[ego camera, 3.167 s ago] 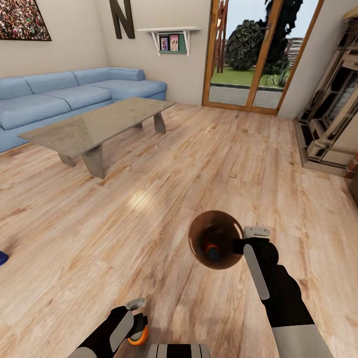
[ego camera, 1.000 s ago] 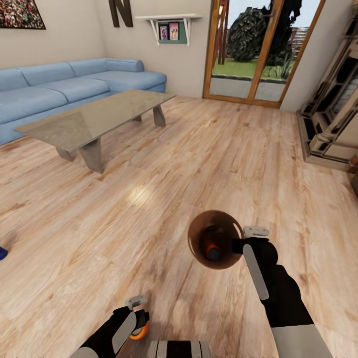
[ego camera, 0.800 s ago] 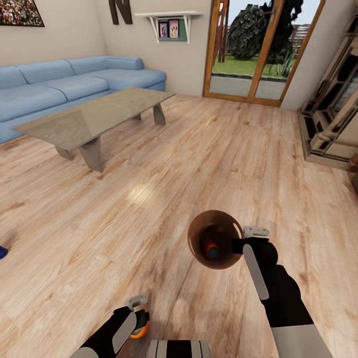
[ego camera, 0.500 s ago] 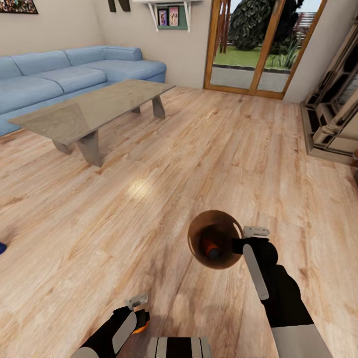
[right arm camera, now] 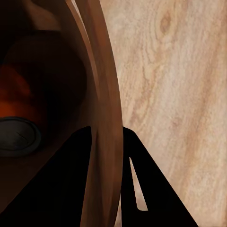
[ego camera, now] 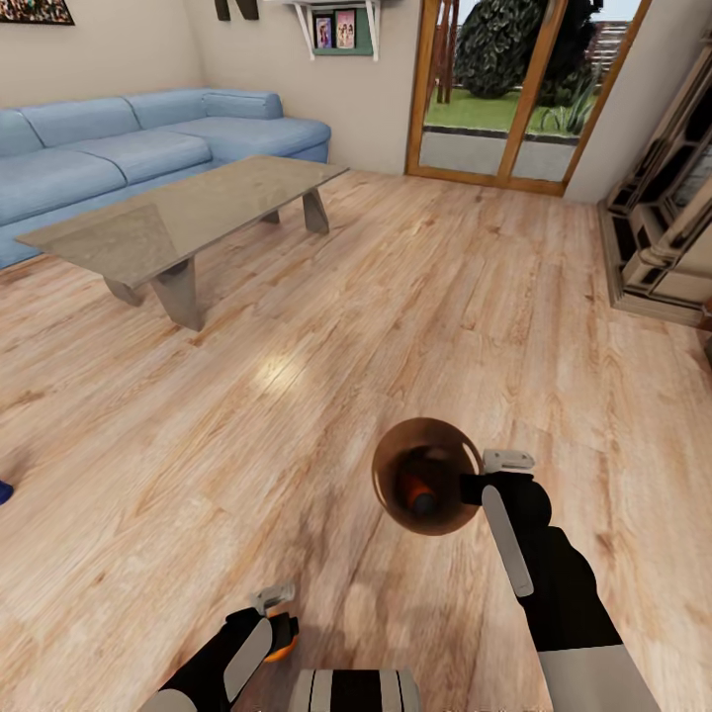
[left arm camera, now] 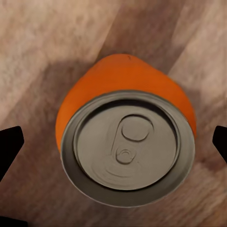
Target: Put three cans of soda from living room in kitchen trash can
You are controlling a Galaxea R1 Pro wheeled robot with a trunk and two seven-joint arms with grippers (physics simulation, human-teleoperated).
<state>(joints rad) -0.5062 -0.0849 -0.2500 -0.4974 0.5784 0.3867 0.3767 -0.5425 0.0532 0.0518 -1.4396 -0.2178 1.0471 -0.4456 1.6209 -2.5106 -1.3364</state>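
Observation:
An orange can of soda [ego camera: 284, 635] stands on the wood floor by the base, its silver top [left arm camera: 126, 145] facing the left wrist camera. My left gripper [ego camera: 274, 609] hangs over it, open; the dark fingertips [left arm camera: 10, 144] flank the can without touching it. My right gripper [ego camera: 480, 477] is shut on the rim of the brown tash can [ego camera: 427, 477], holding it above the floor. Inside the bin lies another orange can [ego camera: 419, 491]; the right wrist view shows the bin's wall [right arm camera: 101, 94] between the fingers and that can [right arm camera: 16, 130] within.
A glass coffee table [ego camera: 188, 222] stands at the far left before a blue corner sofa [ego camera: 148, 148]. Glass garden doors [ego camera: 494, 89] lie ahead and a fireplace surround [ego camera: 658, 232] at the right. A small blue thing [ego camera: 3, 491] sits at the left edge.
The whole picture has slid upward, so the camera has moved. The left gripper now covers more of the floor can. The right gripper and the bin hold their place in the view.

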